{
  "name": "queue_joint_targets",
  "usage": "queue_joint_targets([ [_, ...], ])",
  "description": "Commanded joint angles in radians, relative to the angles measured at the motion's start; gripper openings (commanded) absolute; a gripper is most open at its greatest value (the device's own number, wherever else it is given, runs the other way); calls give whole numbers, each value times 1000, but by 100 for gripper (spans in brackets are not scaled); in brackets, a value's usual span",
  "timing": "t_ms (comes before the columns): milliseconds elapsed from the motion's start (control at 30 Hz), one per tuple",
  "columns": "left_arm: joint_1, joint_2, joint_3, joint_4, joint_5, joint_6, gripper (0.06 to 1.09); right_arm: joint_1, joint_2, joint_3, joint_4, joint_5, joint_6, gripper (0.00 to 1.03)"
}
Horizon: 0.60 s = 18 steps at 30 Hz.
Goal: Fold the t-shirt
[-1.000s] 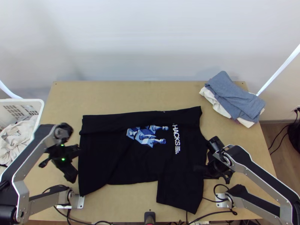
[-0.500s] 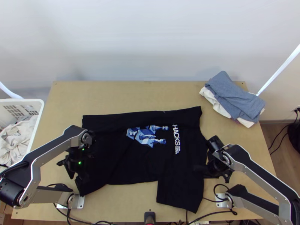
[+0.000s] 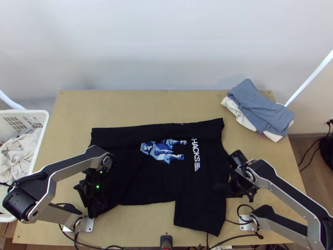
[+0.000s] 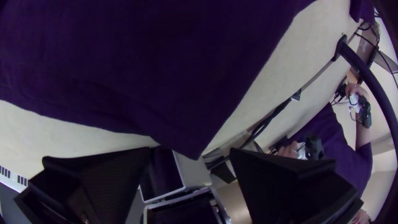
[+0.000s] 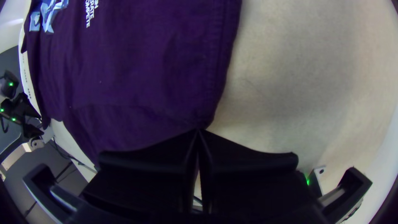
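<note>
If the left gripper (image 4: 190,151) closes short of the corner (image 4: 192,135) between its wide-spread fingers, it may miss the cloth or catch too little, so the fold would skew. The t-shirt (image 3: 187,183) lies spread on the surface (image 3: 166,106), reaching from beneath that gripper to the right gripper (image 5: 199,129), which looks clenched on its edge; a shallow pinch could slip.

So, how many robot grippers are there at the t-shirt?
2: the left gripper near the t-shirt's lower left corner, the right gripper at its right edge, in the top view.
</note>
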Motion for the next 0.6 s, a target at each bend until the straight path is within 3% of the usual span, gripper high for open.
queue_joint_targets([
  [0, -7, 36, -15, 1, 11, -38, 97, -12, 10, 5, 2, 8, -19, 3],
  [167, -10, 70, -21, 4, 9, -48, 95, -15, 7, 10, 2, 8, -26, 3],
  [333, -35, 109, -13, 14, 11, -87, 76, -15, 7, 13, 2, 8, -29, 3],
  [400, -43, 102, -10, 29, 12, -96, 44, -15, 5, 14, 2, 8, -29, 3],
  [433, -41, 94, -13, 60, 11, -107, 22, -15, 4, 14, 2, 7, -29, 3],
  [467, -40, 85, -19, 87, 11, -107, 9, -15, 2, 16, 2, 8, -29, 3],
  [567, -33, 65, -19, 86, 11, -107, 10, -16, -7, 17, 2, 8, -29, 3],
])
